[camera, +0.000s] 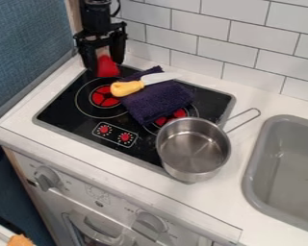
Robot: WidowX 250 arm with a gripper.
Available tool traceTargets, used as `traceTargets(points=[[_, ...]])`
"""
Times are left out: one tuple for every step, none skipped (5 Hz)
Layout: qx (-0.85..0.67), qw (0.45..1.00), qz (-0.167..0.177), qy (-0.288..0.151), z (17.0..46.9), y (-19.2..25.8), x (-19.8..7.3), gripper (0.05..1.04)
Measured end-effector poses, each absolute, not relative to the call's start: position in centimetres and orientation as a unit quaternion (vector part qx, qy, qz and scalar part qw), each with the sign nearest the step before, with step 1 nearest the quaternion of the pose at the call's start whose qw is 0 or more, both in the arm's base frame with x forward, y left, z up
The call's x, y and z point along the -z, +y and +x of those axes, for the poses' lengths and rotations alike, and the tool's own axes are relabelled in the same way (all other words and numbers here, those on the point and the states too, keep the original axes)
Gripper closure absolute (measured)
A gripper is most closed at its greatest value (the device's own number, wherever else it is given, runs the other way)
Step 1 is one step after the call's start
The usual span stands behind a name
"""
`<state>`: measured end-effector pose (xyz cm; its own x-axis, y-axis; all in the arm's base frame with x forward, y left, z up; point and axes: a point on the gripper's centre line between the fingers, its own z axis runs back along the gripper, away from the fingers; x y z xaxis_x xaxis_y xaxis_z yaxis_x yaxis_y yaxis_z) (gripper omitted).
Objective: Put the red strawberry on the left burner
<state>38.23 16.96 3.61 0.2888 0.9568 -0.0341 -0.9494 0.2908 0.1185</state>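
Gripper (106, 64) closed around the red strawberry (108, 68)

One strawberry (108, 67), one knife (129, 87), one cloth (159, 102), one pot (194, 146), one sink (249, 181), two burners (105, 100), two red dials (125, 137)

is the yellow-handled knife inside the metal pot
No, the knife lies on the dark purple cloth, outside the pot.
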Motion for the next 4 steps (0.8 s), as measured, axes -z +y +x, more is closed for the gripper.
traceTargets(points=[[-0.599, 0.798, 0.04, 0.058, 38.1, 17.0, -3.3, 0.079], [-0.615, 0.784, 0.05, 0.076, 37.6, 16.8, -3.9, 0.083], [-0.626, 0.772, 0.076, 0.08, 37.1, 17.1, -4.7, 0.083], [-0.635, 0.766, 0.083, 0.05, 37.1, 16.9, -7.9, 0.083]])
